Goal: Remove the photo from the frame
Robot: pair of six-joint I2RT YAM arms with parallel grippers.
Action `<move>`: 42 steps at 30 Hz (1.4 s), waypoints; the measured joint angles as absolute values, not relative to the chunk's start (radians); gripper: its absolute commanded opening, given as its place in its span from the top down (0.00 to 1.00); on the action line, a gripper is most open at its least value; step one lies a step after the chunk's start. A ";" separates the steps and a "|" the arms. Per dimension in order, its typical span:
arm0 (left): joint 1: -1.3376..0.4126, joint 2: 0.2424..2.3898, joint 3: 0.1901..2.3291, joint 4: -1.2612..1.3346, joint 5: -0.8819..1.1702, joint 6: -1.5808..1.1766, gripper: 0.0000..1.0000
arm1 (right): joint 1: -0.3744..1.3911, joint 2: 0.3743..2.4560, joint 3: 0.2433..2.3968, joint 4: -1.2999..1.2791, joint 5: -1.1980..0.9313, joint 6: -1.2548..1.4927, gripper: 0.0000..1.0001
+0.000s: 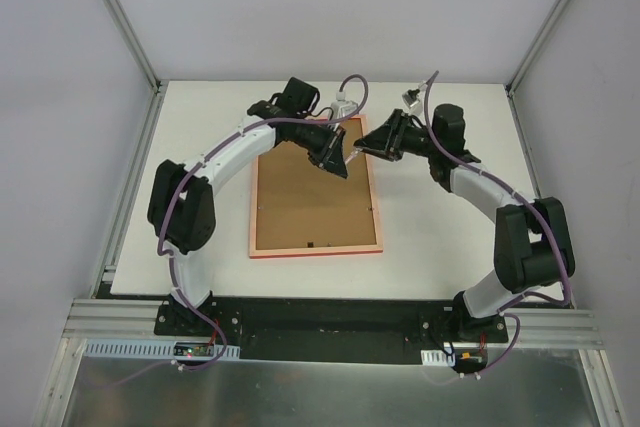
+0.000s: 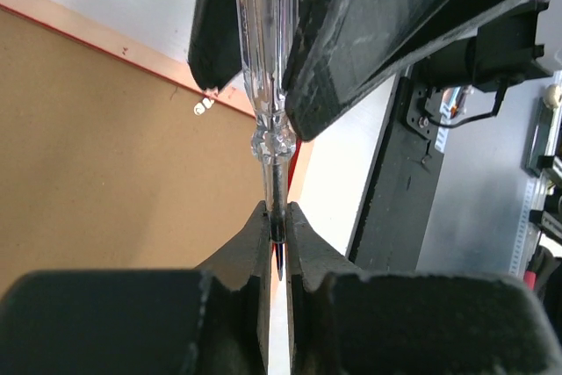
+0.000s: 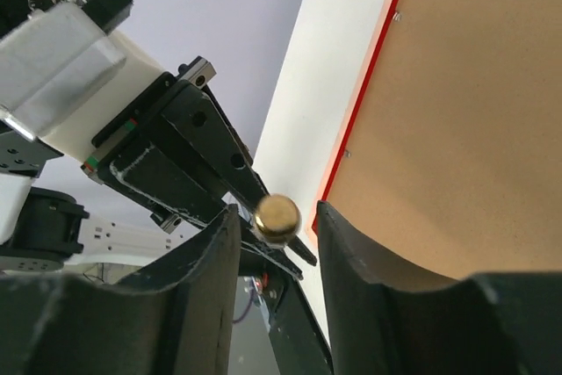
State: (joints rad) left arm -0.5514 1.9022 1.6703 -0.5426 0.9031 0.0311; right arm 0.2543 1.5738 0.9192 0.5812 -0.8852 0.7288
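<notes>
**A:** Anyone else nervous here? The left end effector (image 2: pixel 277 217) is pinching tight on just the skinny metal tip of the screwdriver (image 2: pixel 266 41). The right end effector (image 3: pixel 277 210) is sitting parted around the handle, with slivers of daylight showing either side of the brass cap (image 3: pixel 277 219).

**B:** Yeah, I'm thinking that's the weak spot. If the right one is backing off with that little held, the long clear handle is probably swinging or sliding out and dropping onto the frame (image 2: pixel 88 32) underneath. Also, with the tip buried between the fingers, nothing is sticking out to work the little metal tabs (image 2: pixel 204 107).

**A:** How's the frame looking?

**B:** It's lying face down on the tabletop (image 3: pixel 325 85), just below and beside both end effectors, which are meeting over one corner of it. The pale pink rim is showing on the back, with a bright red line running along the edge and the brown backing board (image 2: pixel 105 155) filling it. The photo is hiding under that board, so I'm not seeing it at all. I can't tell whether the tabs are turned.
</notes>
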 measured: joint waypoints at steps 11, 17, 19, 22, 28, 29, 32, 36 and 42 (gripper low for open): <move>-0.562 1.823 1.622 -0.611 0.877 0.172 1.00 | 0.274 1.574 1.070 0.124 -1.005 0.364 0.54; -0.604 1.823 1.620 -0.643 0.861 0.212 1.00 | 0.315 1.574 1.086 0.036 -1.042 0.314 0.55; -0.617 1.823 1.620 -0.647 0.856 0.221 1.00 | 0.326 1.575 1.094 0.025 -1.050 0.309 0.55; -0.623 1.823 1.620 -0.660 0.853 0.225 1.00 | 0.333 1.575 1.101 0.015 -1.056 0.305 0.58; -0.622 1.823 1.620 -0.672 0.849 0.226 1.00 | 0.345 1.575 1.102 0.010 -1.060 0.303 0.76; -0.622 1.823 1.620 -0.672 0.848 0.226 1.00 | 0.347 1.575 1.102 0.010 -1.061 0.304 0.80; -0.622 1.823 1.620 -0.673 0.847 0.226 1.00 | 0.348 1.575 1.102 0.009 -1.059 0.302 0.91; -0.622 1.823 1.620 -0.673 0.847 0.226 1.00 | 0.348 1.575 1.102 0.009 -1.056 0.301 0.99; -0.622 1.823 1.621 -0.670 0.824 0.234 0.25 | 0.348 1.575 1.102 0.010 -1.055 0.300 0.99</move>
State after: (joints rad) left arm -0.6224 1.8233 1.6207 -0.6701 0.8242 0.2337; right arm 0.3485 1.5745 1.1015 0.0105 -1.0550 0.3004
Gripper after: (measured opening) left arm 0.352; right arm 0.186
